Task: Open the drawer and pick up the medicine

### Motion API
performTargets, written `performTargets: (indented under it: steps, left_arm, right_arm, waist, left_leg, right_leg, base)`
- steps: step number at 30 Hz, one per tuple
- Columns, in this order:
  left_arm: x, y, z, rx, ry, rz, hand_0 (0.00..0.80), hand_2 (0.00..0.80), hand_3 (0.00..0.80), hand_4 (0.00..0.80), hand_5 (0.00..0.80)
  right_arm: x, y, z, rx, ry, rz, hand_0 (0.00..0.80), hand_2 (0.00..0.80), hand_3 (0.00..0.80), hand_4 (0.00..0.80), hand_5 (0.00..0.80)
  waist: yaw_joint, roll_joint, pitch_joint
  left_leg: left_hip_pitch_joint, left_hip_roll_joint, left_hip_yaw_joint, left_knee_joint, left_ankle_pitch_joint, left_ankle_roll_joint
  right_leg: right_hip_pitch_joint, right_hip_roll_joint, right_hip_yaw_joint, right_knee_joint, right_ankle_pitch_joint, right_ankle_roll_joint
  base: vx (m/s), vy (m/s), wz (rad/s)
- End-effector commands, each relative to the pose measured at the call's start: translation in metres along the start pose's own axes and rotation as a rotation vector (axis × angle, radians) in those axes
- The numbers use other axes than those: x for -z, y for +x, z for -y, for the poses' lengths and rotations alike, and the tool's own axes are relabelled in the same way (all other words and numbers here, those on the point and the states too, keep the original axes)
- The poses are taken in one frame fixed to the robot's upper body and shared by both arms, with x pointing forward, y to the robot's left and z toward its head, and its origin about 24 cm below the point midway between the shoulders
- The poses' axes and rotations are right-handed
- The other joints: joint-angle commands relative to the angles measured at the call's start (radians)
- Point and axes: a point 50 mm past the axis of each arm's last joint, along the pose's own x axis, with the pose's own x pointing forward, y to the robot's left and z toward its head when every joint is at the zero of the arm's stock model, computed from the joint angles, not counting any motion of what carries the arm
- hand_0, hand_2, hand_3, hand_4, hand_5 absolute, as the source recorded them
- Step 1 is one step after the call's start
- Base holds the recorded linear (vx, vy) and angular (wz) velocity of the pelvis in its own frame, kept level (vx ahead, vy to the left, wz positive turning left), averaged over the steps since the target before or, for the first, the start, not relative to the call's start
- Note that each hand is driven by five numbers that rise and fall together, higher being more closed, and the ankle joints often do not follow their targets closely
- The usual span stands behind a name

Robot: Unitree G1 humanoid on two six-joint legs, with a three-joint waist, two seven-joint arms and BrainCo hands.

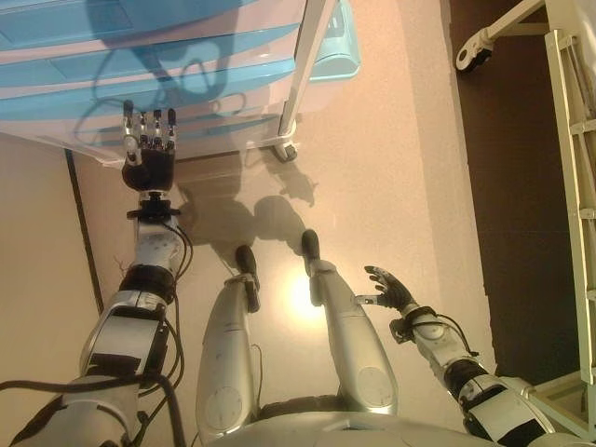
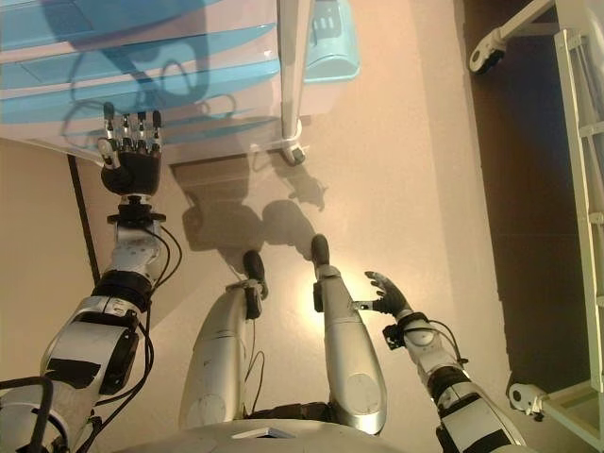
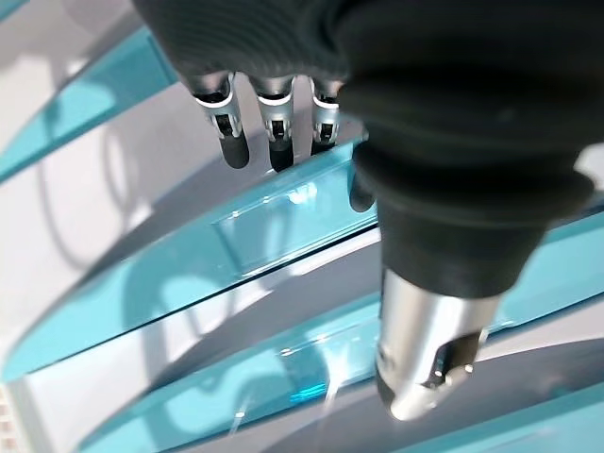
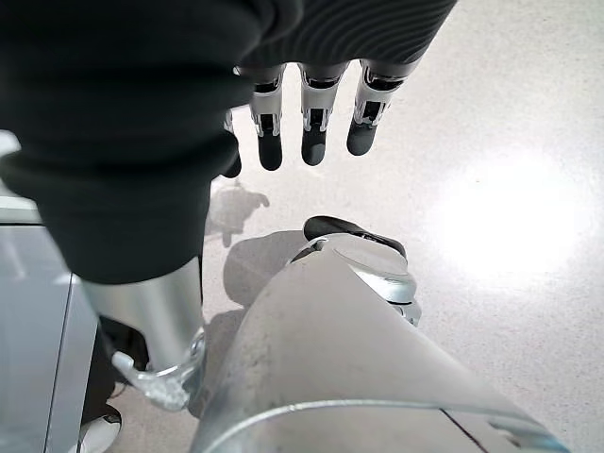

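The drawer unit [image 1: 158,65] fills the upper left of the frame, cut off by the top edge; its blue-fronted drawers look closed, and no medicine is visible. The left hand [image 1: 149,154] reaches its front, fingers straight, holding nothing. The right hand [image 1: 391,289] hangs lower right, fingers relaxed. No readable writing.

The drawer unit [image 1: 186,70] is white with see-through turquoise drawer fronts [image 3: 283,236] — stacked in blue-green bands right past the left hand's fingertips [image 3: 274,151]. Left hand [image 1: 149,154] is silver fingers with dark tips, back under a black ribbed cover. Right hand [image 1: 389,289] has the same look, and beyond its fingers the floor [image 4: 528,142] is pale beige with fine speckles. Off past that — a dark brown strip of floor [image 1: 521,186] and a white frame [image 1: 577,140].
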Motion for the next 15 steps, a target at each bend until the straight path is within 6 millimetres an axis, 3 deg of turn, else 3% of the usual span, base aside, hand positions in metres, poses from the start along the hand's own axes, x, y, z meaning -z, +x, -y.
performTargets:
  steps: [1,9,10,11,13,15]
  left_arm:
    - [-0.053,0.025,0.02,0.173,0.027,0.289,0.0,0.0,0.0,0.0,0.0]
    - [-0.066,0.028,0.022,0.21,0.02,0.355,0.0,0.0,0.0,0.0,0.0]
    - [-0.067,0.029,0.023,0.218,0.02,0.357,0.063,0.063,0.063,0.063,0.063]
    - [-0.067,0.029,0.024,0.231,0.021,0.358,0.461,0.461,0.461,0.461,0.461]
    - [-0.069,0.033,0.029,0.265,0.025,0.361,0.8,0.8,0.8,0.8,0.8]
    - [-0.069,0.034,0.033,0.298,0.028,0.353,0.8,0.8,0.8,0.8,0.8]
  right_arm:
    - [0.016,-0.011,-0.016,-0.041,0.018,-0.019,0.0,0.0,0.0,0.0,0.0]
    - [0.016,-0.011,-0.022,-0.067,0.019,-0.018,0.0,0.0,0.0,0.0,0.0]
    - [0.016,-0.011,-0.022,-0.068,0.019,-0.018,0.0,0.0,0.0,0.0,0.0]
    - [0.016,-0.011,-0.023,-0.069,0.018,-0.019,0.0,0.0,0.0,0.0,0.0]
    - [0.015,-0.011,-0.023,-0.07,0.016,-0.018,0.0,0.0,0.0,0.0,0.0]
    - [0.015,-0.011,-0.023,-0.071,0.014,-0.017,0.0,0.0,0.0,0.0,0.0]
  waist:
    - [0.026,-0.021,-0.017]
    - [0.038,-0.038,-0.018]
    - [0.038,-0.038,-0.017]
    - [0.04,-0.039,-0.016]
    - [0.042,-0.041,-0.015]
    - [0.045,-0.04,-0.014]
  left_leg:
    - [-0.002,-0.061,0.015,0.051,-0.111,0.018]
    - [-0.003,-0.061,0.007,0.05,-0.111,0.017]
    - [-0.003,-0.061,0.007,0.05,-0.111,0.017]
    - [-0.004,-0.061,0.006,0.052,-0.111,0.017]
    - [-0.003,-0.061,0.003,0.048,-0.11,0.017]
    - [0.0,-0.062,0.002,0.044,-0.108,0.017]
  right_leg:
    - [0.046,0.003,-0.062,-0.076,0.042,0.003]
    - [0.058,0.008,-0.071,-0.082,0.039,0.002]
    - [0.059,0.008,-0.072,-0.082,0.039,0.002]
    - [0.059,0.008,-0.072,-0.08,0.039,0.002]
    - [0.064,0.008,-0.073,-0.084,0.037,0.002]
    - [0.067,0.009,-0.075,-0.084,0.035,0.001]
  base:
    - [0.0,0.0,0.0]
    - [0.009,-0.012,0.03]
    - [0.009,-0.015,0.07]
    - [0.006,-0.012,0.05]
    - [0.003,-0.007,0.02]
    - [0.0,0.0,0.0]
